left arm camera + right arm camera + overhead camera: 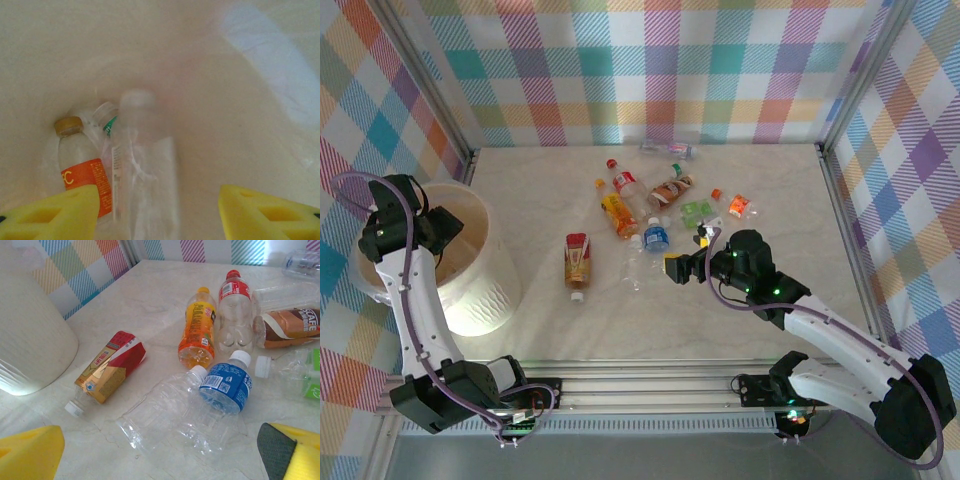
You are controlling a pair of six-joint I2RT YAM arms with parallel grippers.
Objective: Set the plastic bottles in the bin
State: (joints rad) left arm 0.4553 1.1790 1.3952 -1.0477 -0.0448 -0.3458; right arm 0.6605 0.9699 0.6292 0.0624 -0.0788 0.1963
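While the left claw [157, 210] stands parted inside the bin [240, 125], a blurred clear bottle [142, 165] shows between its fingers [55, 215], gaps either side — an orange-labelled bottle [82, 170] lies beside it. The right claw [160, 452] gapes wide over the desk [150, 305] — a crushed clear bottle [160, 415] and a blue-labelled bottle [227, 385] ahead.

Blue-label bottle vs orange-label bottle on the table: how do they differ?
The blue-label bottle has a white cap, the orange-label bottle an orange one. The blue-label bottle looks clear, the orange-label bottle orange all over. Both lie on their sides on the table.
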